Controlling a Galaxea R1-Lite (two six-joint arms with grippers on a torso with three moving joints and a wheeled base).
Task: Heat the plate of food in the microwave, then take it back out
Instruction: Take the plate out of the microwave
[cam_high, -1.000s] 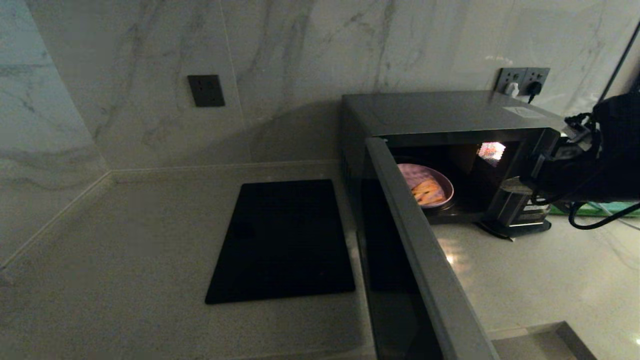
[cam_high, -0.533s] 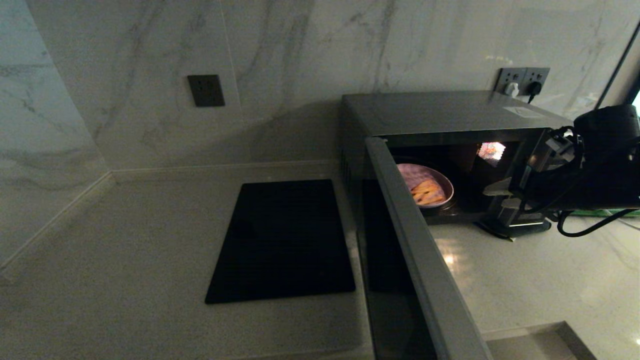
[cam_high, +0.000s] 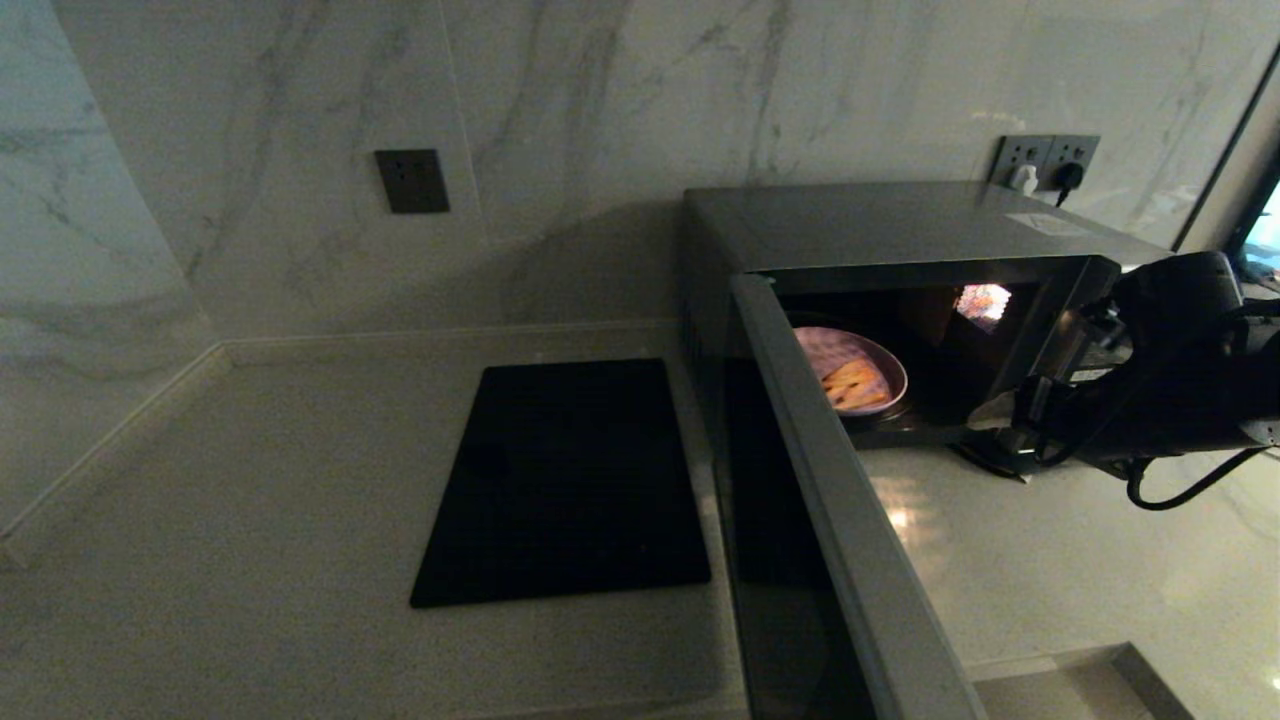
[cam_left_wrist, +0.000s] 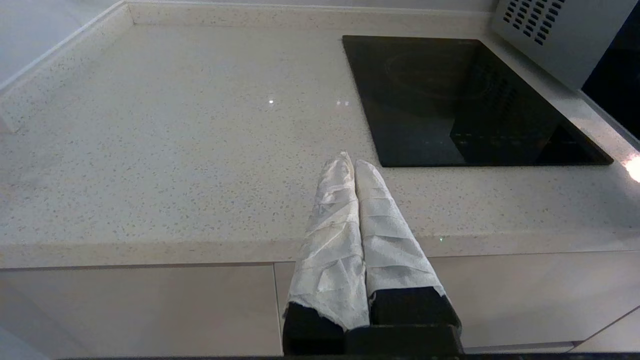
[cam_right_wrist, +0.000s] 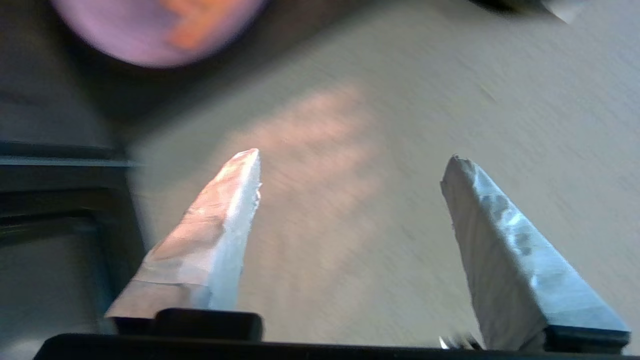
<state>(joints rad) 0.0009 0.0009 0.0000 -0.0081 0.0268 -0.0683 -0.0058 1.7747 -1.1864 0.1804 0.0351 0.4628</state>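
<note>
The microwave (cam_high: 900, 230) stands at the right of the counter, its door (cam_high: 840, 500) swung wide open toward me and its inside lit. The lavender plate of food (cam_high: 850, 375) rests inside, orange pieces on it. My right gripper (cam_high: 992, 424) hovers low over the counter just outside the microwave's front right corner, open and empty. From the right wrist, the two wrapped fingers (cam_right_wrist: 225, 220) stand far apart over bare counter, with the plate of food (cam_right_wrist: 155, 30) ahead. My left gripper (cam_left_wrist: 351, 161) is shut and empty, parked over the counter's front edge.
A flat black panel (cam_high: 565, 480) lies in the counter left of the microwave, also seen as the black panel (cam_left_wrist: 470, 100) from the left wrist. Wall sockets (cam_high: 1045, 160) with plugs sit behind the microwave. The open door juts far forward.
My right gripper has gone from shut to wide open. It has dropped from the microwave's button panel toward the counter, the arm pulling slightly left. Plate and door have not moved.
</note>
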